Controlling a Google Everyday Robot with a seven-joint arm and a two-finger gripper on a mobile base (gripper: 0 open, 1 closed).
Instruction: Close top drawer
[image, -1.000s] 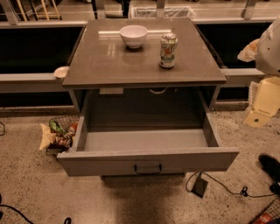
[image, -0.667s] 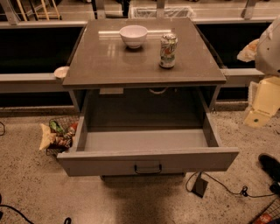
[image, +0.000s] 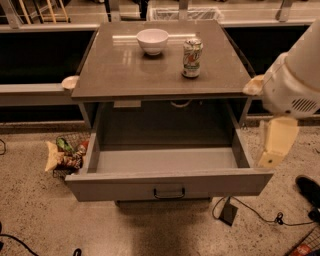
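Shifted toward 8 o'clock since the earlier shot: arm and cream tool, hanging now at 3 o'clock, just beside right wall of top drawer near its front corner. Tool fully open. Drawer unmoved, pulled out at 6 o'clock under grey tabletop. On tabletop: white bowl at 12, soda can toward 1. Snack bags on floor at 9.

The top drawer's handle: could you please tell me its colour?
The handle is dark on the grey top drawer, camera view; the gripper hangs beside it.
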